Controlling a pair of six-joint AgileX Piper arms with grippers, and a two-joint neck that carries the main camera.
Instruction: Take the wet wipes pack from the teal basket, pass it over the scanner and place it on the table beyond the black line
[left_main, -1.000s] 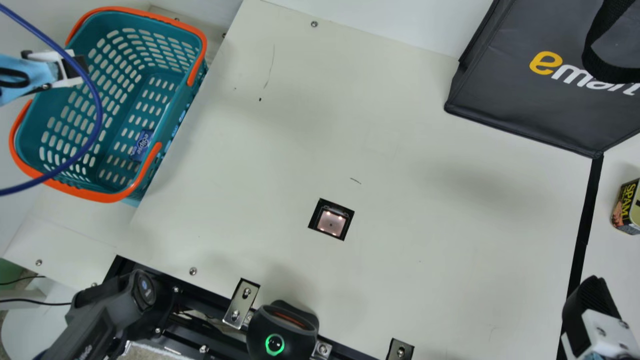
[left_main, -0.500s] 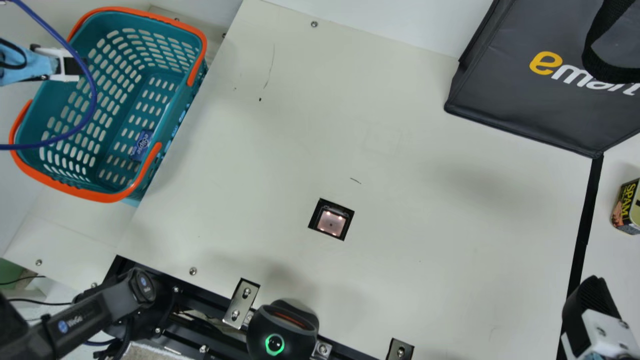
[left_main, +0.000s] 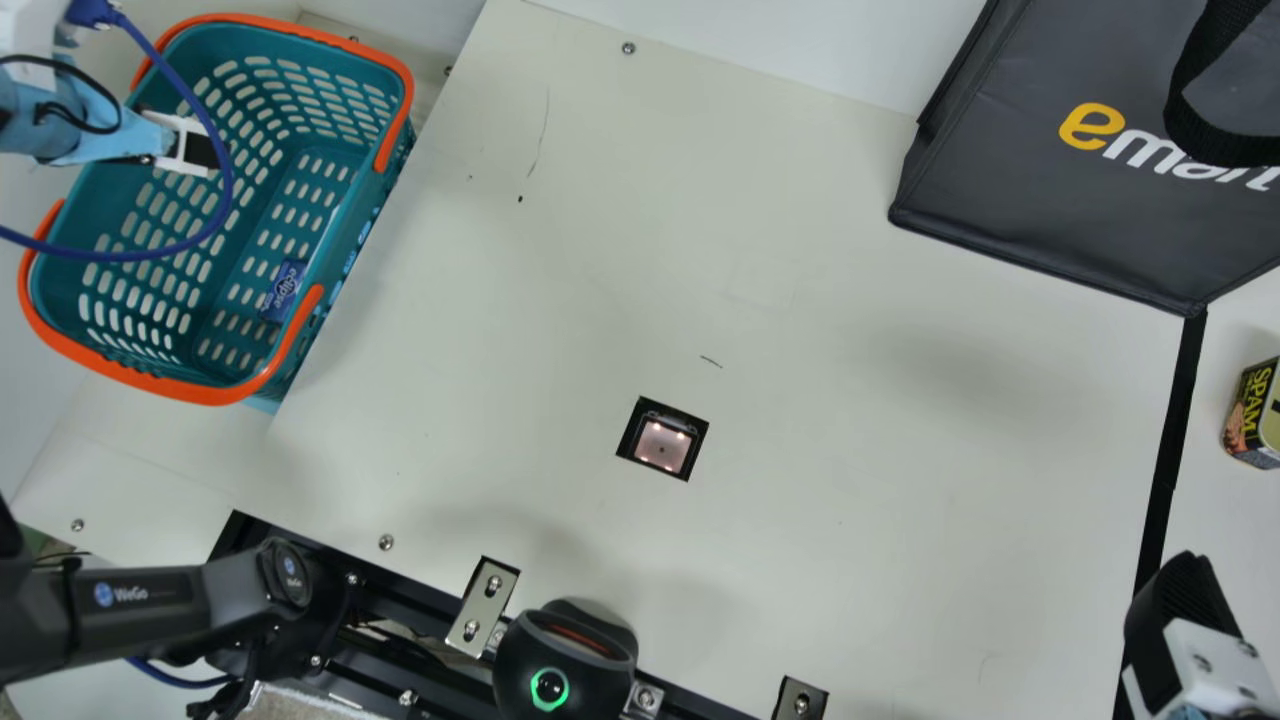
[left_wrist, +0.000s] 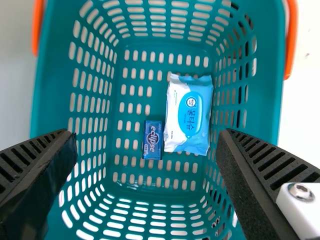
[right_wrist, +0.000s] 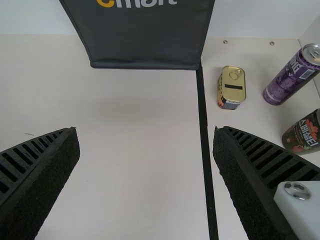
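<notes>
One white-and-blue soft wet wipes pack (left_wrist: 190, 117) is lying in the teal plastic basket (left_main: 330, 60) with orange handles, upper left in the main view; a small dark-blue box (left_wrist: 152, 142) is resting right beside the pack. Left gripper (left_main: 208, 152) is hanging over the basket, jaws standing wide apart. Right gripper (left_main: 1185, 610), lower right, is also keeping its jaws apart. Square, glowing scanner window (left_main: 662, 447) is sitting in the cream bench (left_main: 900, 450), near centre. Straight black line (left_main: 1168, 450) is running along the right side, with a gold-topped tin (left_main: 1252, 410) standing beyond it. Dark grey fabric bag (left_main: 1030, 220) is occupying the upper right corner.
</notes>
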